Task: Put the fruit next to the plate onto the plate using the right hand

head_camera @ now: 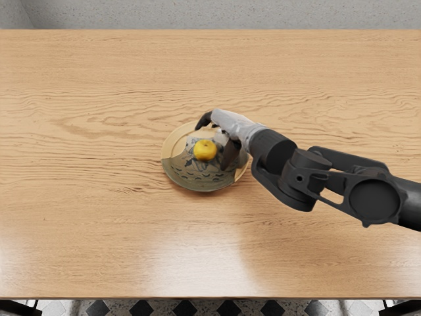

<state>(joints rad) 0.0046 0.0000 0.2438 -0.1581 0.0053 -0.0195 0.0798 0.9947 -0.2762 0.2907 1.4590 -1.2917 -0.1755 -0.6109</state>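
a wide wooden counter (99, 217) with strong grain, seen from above at a slant. near its middle, a round plate (172, 153) with a pale yellowish rim and a darker, patterned centre.

over the plate, the right robot hand (227, 135), grey on the back and dark at the digits. set at the end of a black, jointed right arm (342, 187) that comes in from the picture's right edge and slants up and left across the wood.

curled around a small yellow fruit (205, 150), with dark fingers (203, 122) arching over its far side and the thumb (230, 157) down along its right side (looks open around the fruit, with a gap between the fingers and the fruit).

fruit roughly over the plate's centre, well inside the rim and off the bare wood. cannot tell whether resting on the plate's surface or just above it.

back of the hand and wrist covering the plate's upper right part. rim showing on the left, along the bottom, and as a sliver beneath the forearm at lower right.

below the counter's near edge, a strip of checkered floor (184, 308); beyond the far edge, a grey wall (197, 13).
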